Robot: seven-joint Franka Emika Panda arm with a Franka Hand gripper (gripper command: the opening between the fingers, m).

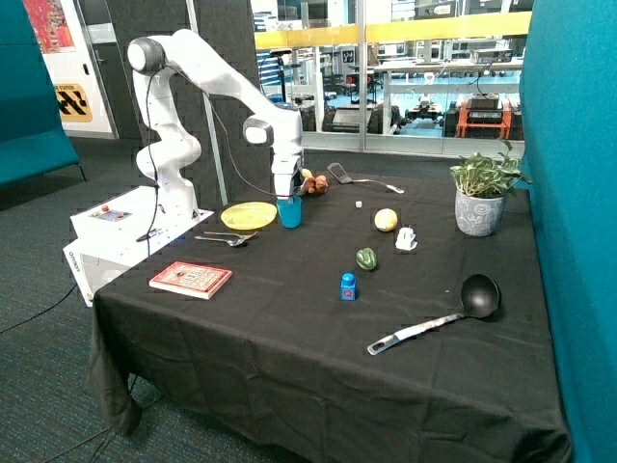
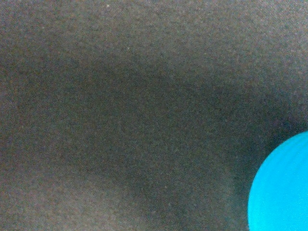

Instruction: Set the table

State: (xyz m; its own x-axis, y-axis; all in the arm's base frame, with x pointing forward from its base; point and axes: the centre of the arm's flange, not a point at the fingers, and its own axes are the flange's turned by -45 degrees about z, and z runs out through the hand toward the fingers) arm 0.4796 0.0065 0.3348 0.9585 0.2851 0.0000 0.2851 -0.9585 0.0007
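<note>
A blue cup (image 1: pixel 289 212) stands on the black tablecloth just beside a yellow plate (image 1: pixel 248 215). My gripper (image 1: pixel 287 196) is closed on the cup's rim, holding it. A fork and a spoon (image 1: pixel 225 237) lie in front of the plate, toward the table's near edge. In the wrist view only a curved piece of the blue cup (image 2: pixel 281 187) shows against the black cloth (image 2: pixel 120 106).
On the table are a red book (image 1: pixel 191 279), a small blue bottle (image 1: pixel 348 285), a green pepper (image 1: pixel 366 258), a yellow lemon (image 1: pixel 386 220), a small white object (image 1: pixel 406 238), a black ladle (image 1: pixel 439 316), a spatula (image 1: pixel 359 177), small fruits (image 1: pixel 314 182) and a potted plant (image 1: pixel 482 196).
</note>
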